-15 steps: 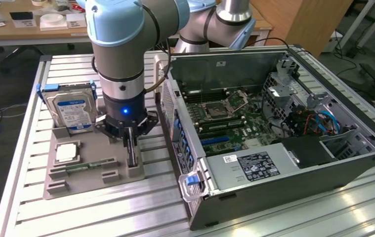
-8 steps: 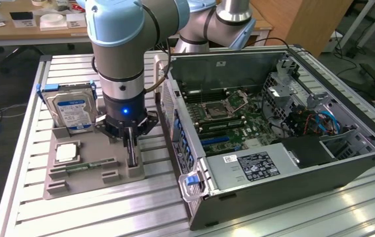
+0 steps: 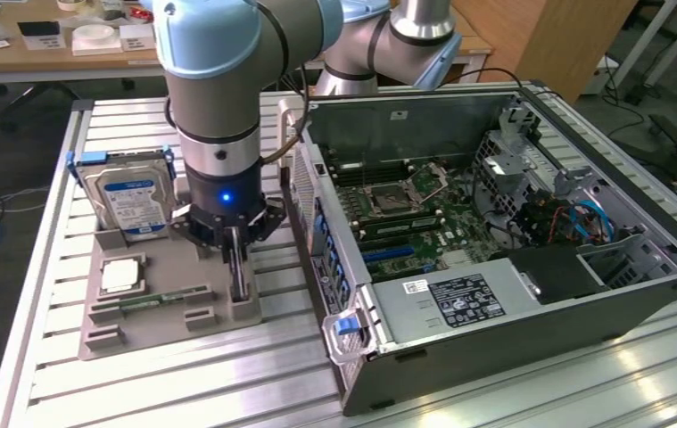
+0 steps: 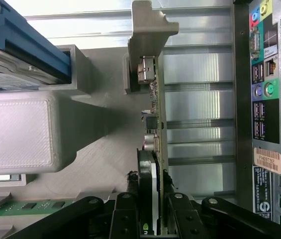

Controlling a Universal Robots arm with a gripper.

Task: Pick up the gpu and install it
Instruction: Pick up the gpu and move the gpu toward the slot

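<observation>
Gripper [image 4: 151, 201] sits closest to the wrist camera, black jaws clamped on the gpu [image 4: 152, 149], one on each face of the card, which is seen edge-on. The card's far end meets a grey upright [image 4: 147, 30] of the parts fixture [image 4: 100, 164]. Exterior view: gripper [image 3: 234, 254] points straight down over the fixture [image 3: 171, 334]. The gpu [image 3: 239, 287] stands on edge along the fixture's side nearest the computer case [image 3: 493, 259], and its lower edge appears to sit in the slot, not lifted clear. Hard drive [image 3: 134, 201] is upright in its blue frame at the fixture's far end. Processor [image 3: 121, 275] lies flat and memory stick [image 3: 152, 303] stands on its long edge to the exterior view's left of the card. The case is open on the slatted table [image 3: 136, 392], motherboard [image 3: 416, 209] exposed.
</observation>
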